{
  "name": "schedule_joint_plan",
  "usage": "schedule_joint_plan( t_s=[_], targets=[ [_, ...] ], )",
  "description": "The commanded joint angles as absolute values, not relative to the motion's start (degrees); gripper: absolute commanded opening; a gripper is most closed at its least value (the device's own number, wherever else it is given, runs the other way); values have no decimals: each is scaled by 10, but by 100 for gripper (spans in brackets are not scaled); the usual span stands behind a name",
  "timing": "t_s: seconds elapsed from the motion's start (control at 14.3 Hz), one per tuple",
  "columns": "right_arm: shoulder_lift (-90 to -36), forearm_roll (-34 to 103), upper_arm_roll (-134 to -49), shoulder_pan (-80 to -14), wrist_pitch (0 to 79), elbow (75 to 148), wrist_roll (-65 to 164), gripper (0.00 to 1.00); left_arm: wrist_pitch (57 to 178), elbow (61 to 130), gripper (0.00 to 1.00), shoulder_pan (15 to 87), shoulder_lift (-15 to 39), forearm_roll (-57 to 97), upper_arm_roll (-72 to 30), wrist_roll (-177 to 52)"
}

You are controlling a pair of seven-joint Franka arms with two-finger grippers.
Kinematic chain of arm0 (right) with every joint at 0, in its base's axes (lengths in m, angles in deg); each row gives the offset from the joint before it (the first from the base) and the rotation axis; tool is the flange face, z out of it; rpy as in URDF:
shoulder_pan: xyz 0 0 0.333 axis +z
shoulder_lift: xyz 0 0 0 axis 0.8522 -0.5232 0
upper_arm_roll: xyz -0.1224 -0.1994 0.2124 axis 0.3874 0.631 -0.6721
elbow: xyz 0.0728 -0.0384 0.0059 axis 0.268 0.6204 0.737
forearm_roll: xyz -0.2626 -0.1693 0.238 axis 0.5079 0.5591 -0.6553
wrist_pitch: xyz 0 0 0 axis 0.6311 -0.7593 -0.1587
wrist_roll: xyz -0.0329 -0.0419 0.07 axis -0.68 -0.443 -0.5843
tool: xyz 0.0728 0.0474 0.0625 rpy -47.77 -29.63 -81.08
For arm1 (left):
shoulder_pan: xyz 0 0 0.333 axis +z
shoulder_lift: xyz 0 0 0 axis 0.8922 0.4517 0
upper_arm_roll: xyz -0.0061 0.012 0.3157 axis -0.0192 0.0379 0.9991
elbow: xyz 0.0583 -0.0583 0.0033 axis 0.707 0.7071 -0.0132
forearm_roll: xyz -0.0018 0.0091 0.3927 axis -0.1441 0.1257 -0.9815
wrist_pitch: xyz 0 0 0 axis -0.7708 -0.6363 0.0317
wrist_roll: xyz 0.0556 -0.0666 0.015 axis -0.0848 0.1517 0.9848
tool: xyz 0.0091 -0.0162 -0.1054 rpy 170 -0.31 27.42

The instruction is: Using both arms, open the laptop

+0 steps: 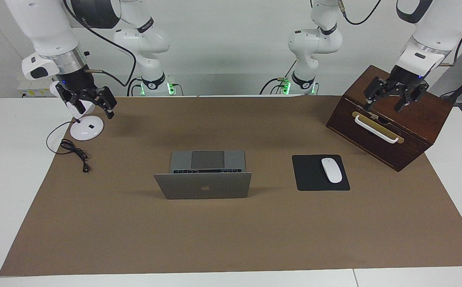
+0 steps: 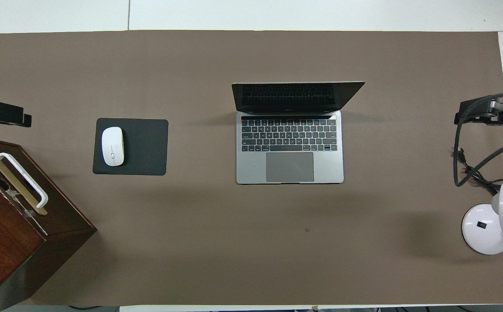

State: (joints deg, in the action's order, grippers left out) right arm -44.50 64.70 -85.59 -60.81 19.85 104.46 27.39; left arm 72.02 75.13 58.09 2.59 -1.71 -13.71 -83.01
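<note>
The laptop (image 1: 203,185) sits in the centre of the frame on the worktop (image 1: 231,239). Its lid is already up and roughly upright, its back turned away from the robots, with keys and trackpad showing. To my eye the opening is done.

Both arms are up in the top corners of the frame, well apart from the laptop. The left pincer (image 1: 384,105) hangs over the wooden box (image 1: 414,119) with its jaws spread and nothing in them. The right pincer (image 1: 92,104) hangs over the lamp (image 1: 87,129), also spread and empty.

I'd expect the laptop to handle as a stiff, thin metal slab, smooth and likely slippery under hard fingertips. The base looks light enough to lift with the lid if the hinge drags. So one pincer should press down on the palm rest beside the trackpad. The other should take the lid by the middle of its free edge, keeping off the glass, which is probably the fragile part.
</note>
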Motion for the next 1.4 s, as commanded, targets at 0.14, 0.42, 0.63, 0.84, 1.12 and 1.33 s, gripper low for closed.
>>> schedule_joint_plan(
  t_s=[0.14, 0.42, 0.63, 0.84, 1.12, 1.33],
  targets=[
    [-456, 679, -861, -608, 206, 1031, 310, 100, 748, 763, 100, 576, 27, -29, -140, -828],
    [-456, 703, -861, -609, 200, 1031, 388, 100, 755, 763, 100, 573, 27, -30, -144, -828],
    [-457, 709, -861, -610, 200, 1026, 399, 100, 747, 768, 100, 562, 24, -31, -144, -827],
    [-457, 709, -861, -610, 206, 1027, 403, 100, 754, 769, 100, 562, 24, -30, -144, -826],
    [-457, 697, -864, -609, 207, 1029, 376, 100, 757, 769, 100, 569, 24, -32, -144, -813],
    [-457, 660, -865, -609, 207, 1029, 317, 100, 757, 769, 100, 599, 23, -35, -166, -808]
  ],
)
